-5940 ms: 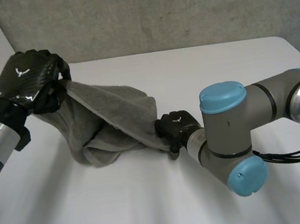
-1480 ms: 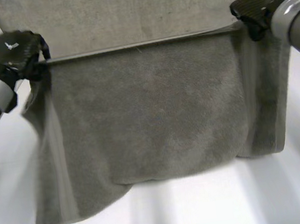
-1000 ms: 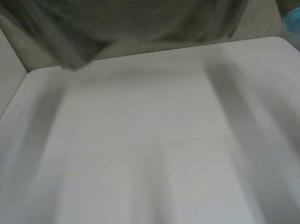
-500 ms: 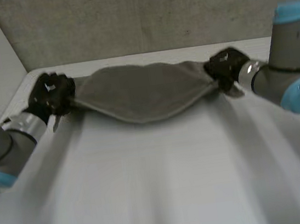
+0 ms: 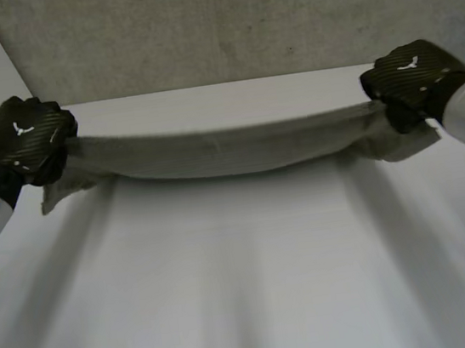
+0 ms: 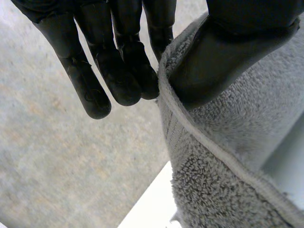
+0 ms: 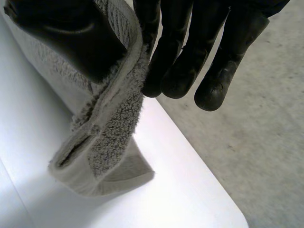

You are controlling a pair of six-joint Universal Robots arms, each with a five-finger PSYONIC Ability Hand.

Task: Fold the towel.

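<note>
So, my left robot hand [image 5: 26, 137] and my right robot hand [image 5: 413, 81] have the grey towel [image 5: 229, 150] strung out between them, over the far part of the white tabletop [image 5: 248, 292]. The towel is bunched into a long band that sags a bit in the middle, with a short end sticking out past each robot hand. In the left wrist view my thumb [image 6: 232, 52] presses the towel's hemmed edge against the straight fingers [image 6: 123, 76], so that's a pinch at the towel's left end. It's the same deal on the right, with the thumb [image 7: 66, 38] on one side of the cloth and the fingers [image 7: 185, 61] on the other, pinching the right end. A folded-over flap dangles below toward the tabletop, and I can't tell if it touches. Past the tabletop's far edge there's a rough grey surface [image 5: 238, 19].
</note>
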